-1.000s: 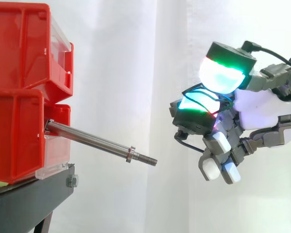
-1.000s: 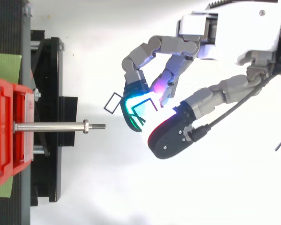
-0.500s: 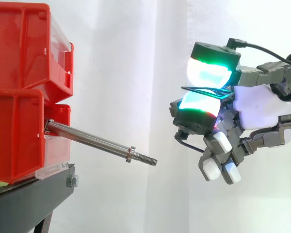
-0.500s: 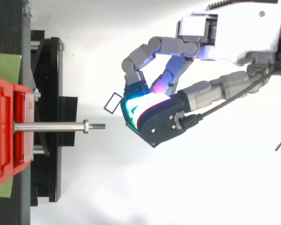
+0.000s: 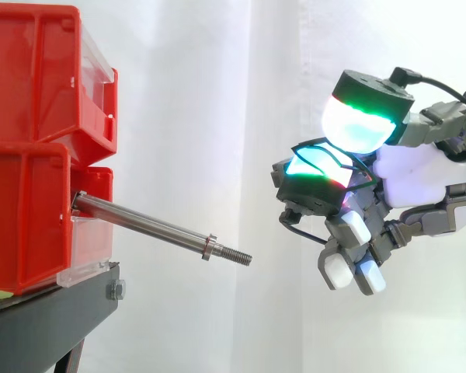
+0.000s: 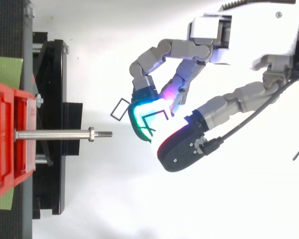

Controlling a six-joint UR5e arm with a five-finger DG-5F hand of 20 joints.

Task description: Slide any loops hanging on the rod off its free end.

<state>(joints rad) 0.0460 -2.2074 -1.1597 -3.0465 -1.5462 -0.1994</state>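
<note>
Loop [image 6: 154, 121] of thin dark wire is off the rod [image 5: 147, 225], up at the hand [image 5: 419, 175], well apart from the threaded free end [image 5: 237, 254]. In the side view it sits tented between the glowing thumb pad [image 5: 357, 120] and the finger pad [image 5: 314, 167] below it.

What changed: half a second ago the thumb was clamped down flat on that finger pad and the loop was squashed thin. Now the thumb has slid back toward the palm, same pose as a second ago, and the loop has sprung open. The arm itself hasn't shifted. Rod, nut [image 5: 210, 247], red bins [image 5: 31, 155] and black stand [image 5: 46, 318] are unchanged.

Hand state: I read it as a loose pinch. The loop lies on the lower pad with the thumb pad just above it. Contact on the thumb side is too fine to confirm. The other fingers are curled under, holding nothing.

The rod looks bare along its whole shaft in both views, so I judge the slide-off done for this loop, with nothing left hanging. The squeeze-and-ease looks like a regrip or the start of a release, but I can't say which.

Small dark rectangular outline [image 6: 121, 108] shows in the top view near the rod tip. It hasn't moved, and I can't tell what it is.
</note>
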